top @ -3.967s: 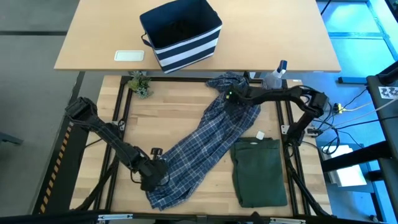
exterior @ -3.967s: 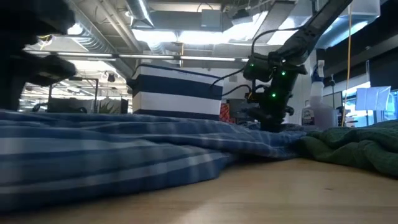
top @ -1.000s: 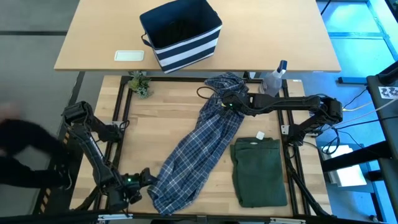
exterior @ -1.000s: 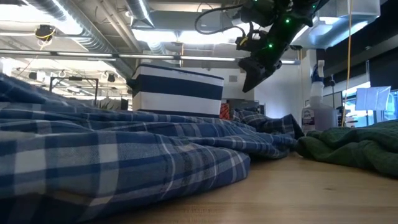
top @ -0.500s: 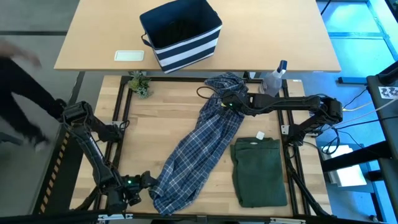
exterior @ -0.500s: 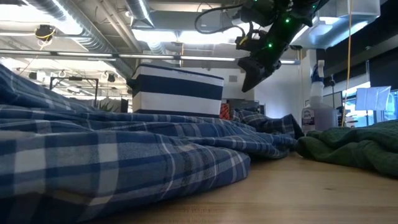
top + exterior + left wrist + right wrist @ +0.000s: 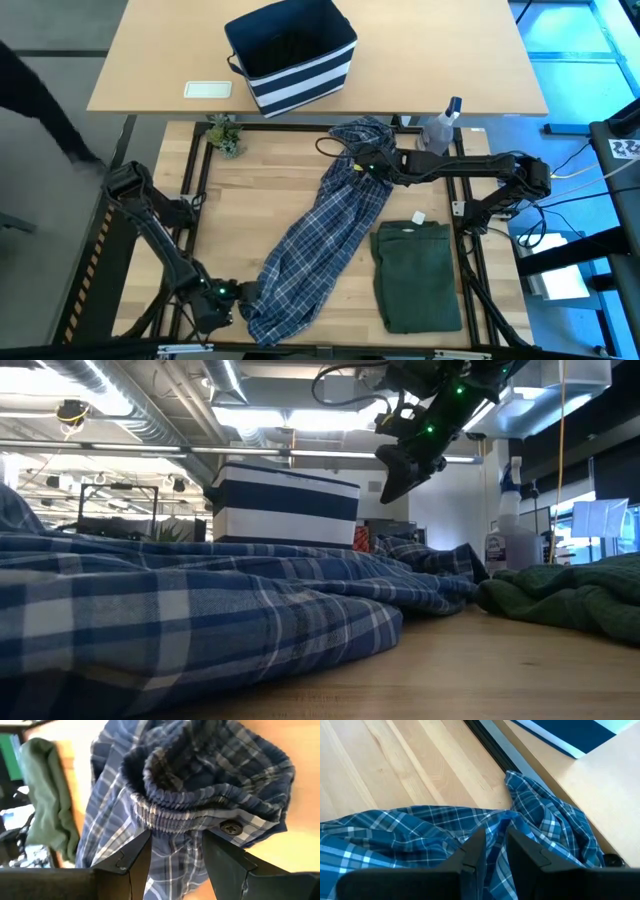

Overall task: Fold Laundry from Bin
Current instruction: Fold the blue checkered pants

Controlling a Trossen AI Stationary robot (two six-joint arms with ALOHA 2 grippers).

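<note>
The blue-and-white plaid shirt [image 7: 325, 225] lies in a long crumpled band, running from the table's far middle to its near left. A folded dark olive-green garment [image 7: 415, 275] lies flat to its right. The striped navy bin [image 7: 290, 55] stands on the far table. My left gripper [image 7: 238, 293] is open and low at the shirt's near end. Its fingers stand on either side of a gathered, buttoned edge [image 7: 180, 817]; I cannot tell whether they touch it. My right gripper [image 7: 388, 485] hangs clear above the shirt's far part [image 7: 540, 825], with only a narrow gap between its fingers and nothing in it.
A clear spray bottle [image 7: 440, 125] stands at the far right. A small plant [image 7: 225, 135] is at the far left corner. A white flat object [image 7: 208, 89] lies beside the bin. A person's dark figure [image 7: 35, 90] is on the floor beyond the table's left.
My left gripper has moved slightly toward the table's near edge, still at the shirt's near end, and has rolled about its own axis. In the low view, the cloth at the left has risen, then sunk partway. The person has walked along the table's left side.
</note>
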